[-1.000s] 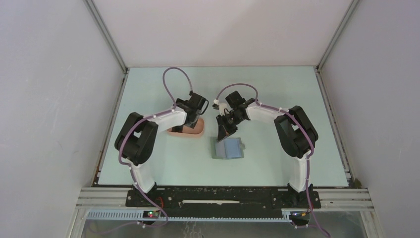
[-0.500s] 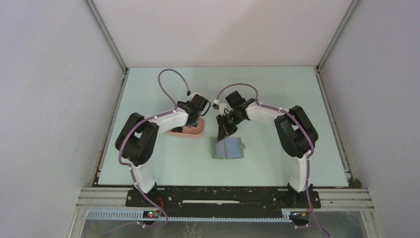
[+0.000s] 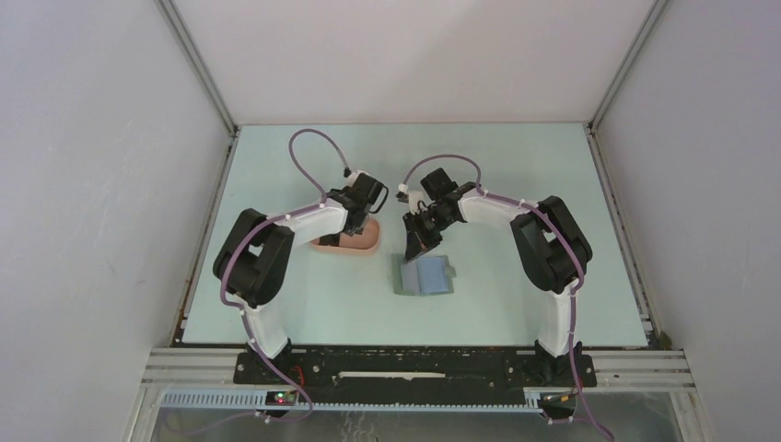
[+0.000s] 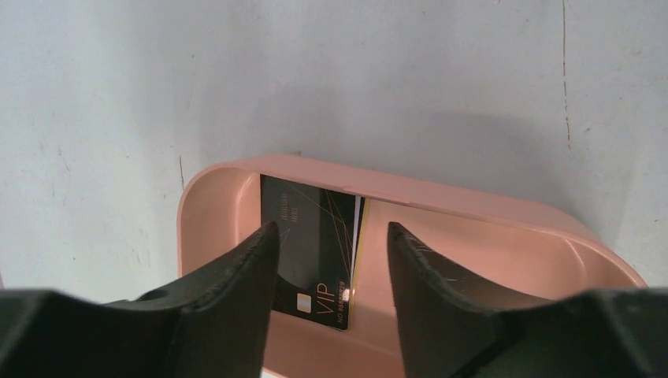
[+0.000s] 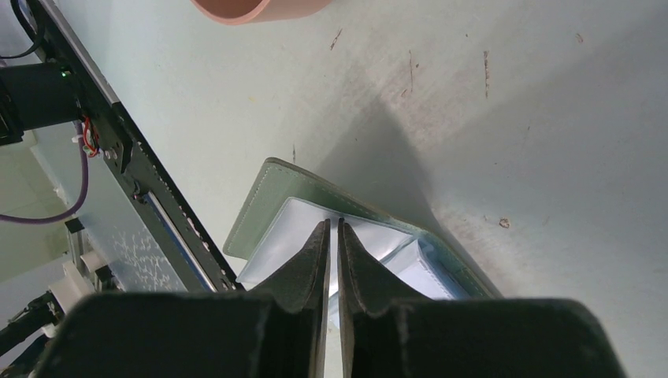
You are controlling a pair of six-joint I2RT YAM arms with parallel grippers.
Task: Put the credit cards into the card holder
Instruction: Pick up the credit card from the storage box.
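I have the left pincer (image 4: 332, 230) down in the pink tray (image 4: 473, 206), its jaws standing apart. Between them is the cards (image 4: 311, 244) stack, leaning up against the tray's far wall. The front one is black with gold lines and "VIP" printed on it, and thin white and yellow edges of others peek out along its right side. How many are behind it I cannot tell. The left finger (image 4: 236, 283) overlaps the black card's left edge, while the right finger sits just off the stack, so nothing is gripped. The rest of the tray floor that I can see is bare pink.

From overhead the holder (image 3: 426, 274) lies flat and opened out on the table (image 3: 516, 166), to the right of the tray and apart from it. Its inside faces up, a grey-green cover around pale bluish sleeves. I see no card in those sleeves.

The right pincer (image 5: 332, 228) is all but closed, only a thin slit between the fingers, tips down on the holder's inner sleeve. Whether they pinch that sleeve I cannot tell.
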